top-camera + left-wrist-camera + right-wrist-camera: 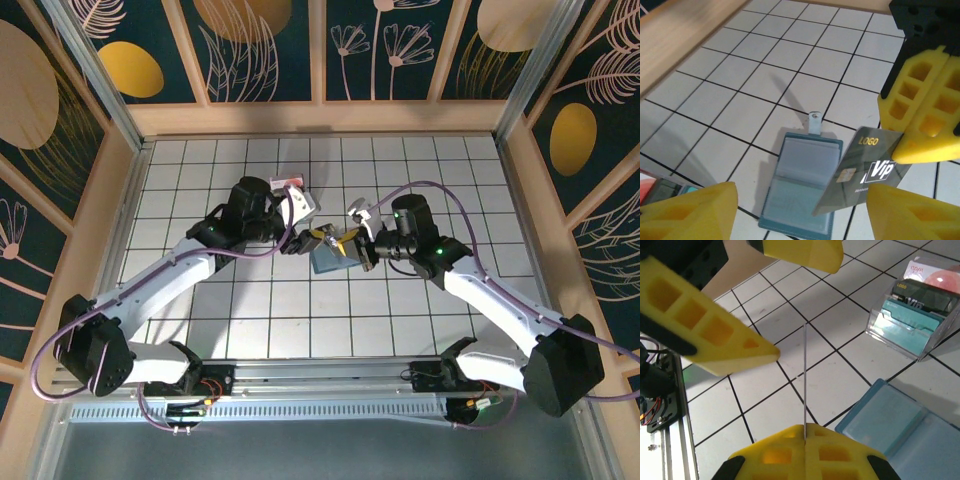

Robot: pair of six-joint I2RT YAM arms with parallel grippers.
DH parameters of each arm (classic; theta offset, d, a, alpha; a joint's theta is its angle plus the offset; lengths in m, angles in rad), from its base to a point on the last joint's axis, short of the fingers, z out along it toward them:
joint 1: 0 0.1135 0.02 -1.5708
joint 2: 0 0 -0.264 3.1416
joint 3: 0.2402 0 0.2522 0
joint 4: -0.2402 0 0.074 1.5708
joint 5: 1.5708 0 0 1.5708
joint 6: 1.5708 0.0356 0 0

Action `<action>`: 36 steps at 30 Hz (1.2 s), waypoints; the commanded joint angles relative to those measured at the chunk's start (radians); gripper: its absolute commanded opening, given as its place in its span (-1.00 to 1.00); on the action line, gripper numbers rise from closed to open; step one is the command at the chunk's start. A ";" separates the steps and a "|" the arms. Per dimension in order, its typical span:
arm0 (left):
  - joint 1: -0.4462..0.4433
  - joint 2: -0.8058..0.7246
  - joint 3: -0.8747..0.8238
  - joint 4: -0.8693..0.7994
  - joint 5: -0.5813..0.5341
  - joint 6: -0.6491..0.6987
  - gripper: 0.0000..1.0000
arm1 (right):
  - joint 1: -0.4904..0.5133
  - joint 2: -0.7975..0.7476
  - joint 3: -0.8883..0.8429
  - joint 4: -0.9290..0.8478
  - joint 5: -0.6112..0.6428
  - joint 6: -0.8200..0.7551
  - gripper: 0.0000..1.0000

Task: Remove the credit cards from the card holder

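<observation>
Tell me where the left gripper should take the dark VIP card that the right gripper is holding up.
Take the free chip end of the dark VIP card, away from the right gripper, which pinches the opposite edge. Bring the left gripper in along the card's plane, probably with one finger on each flat face, since the card looks too thin to squeeze edge to edge.

Bright, even light falls from overhead onto the white worktop (300, 300), leaving soft grey shadows under the arms (160, 280). Up close, the left claw (801, 205) looks soft and out of focus, while the credit card (860, 175) print stays sharp. The right wrist view's lower-left corner washes out white.
</observation>
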 commanded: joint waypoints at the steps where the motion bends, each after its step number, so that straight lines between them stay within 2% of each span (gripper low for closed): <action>1: 0.011 0.032 0.061 -0.069 0.120 0.089 0.29 | 0.013 -0.010 0.040 -0.029 -0.036 -0.027 -1.00; 3: 0.012 0.053 0.076 -0.095 0.145 0.117 0.20 | 0.016 -0.008 0.046 -0.035 -0.039 -0.031 -1.00; 9: 0.012 0.118 0.123 -0.167 0.158 0.170 0.16 | 0.017 -0.008 0.057 -0.042 -0.064 -0.041 -1.00; 14: 0.013 0.139 0.152 -0.225 0.205 0.216 -0.22 | 0.018 -0.004 0.058 -0.041 -0.069 -0.042 -1.00; 16: 0.012 0.144 0.154 -0.242 0.216 0.229 -0.23 | 0.018 -0.002 0.063 -0.038 -0.074 -0.042 -1.00; 20: 0.012 0.147 0.153 -0.280 0.232 0.264 -0.40 | 0.018 -0.004 0.069 -0.034 -0.086 -0.047 -1.00; 27: 0.012 0.138 0.146 -0.306 0.255 0.292 -1.00 | 0.018 0.009 0.080 -0.017 -0.099 -0.050 -1.00; 32: 0.013 0.127 0.132 -0.288 0.260 0.283 -1.00 | 0.017 0.007 0.075 0.006 -0.071 -0.043 -1.00; 35: 0.011 0.094 0.096 -0.228 0.243 0.243 -1.00 | 0.009 -0.018 0.059 0.036 -0.018 -0.018 -0.55; 36: 0.013 0.076 0.072 -0.192 0.234 0.220 -1.00 | 0.001 -0.033 0.047 0.051 0.004 -0.007 -0.30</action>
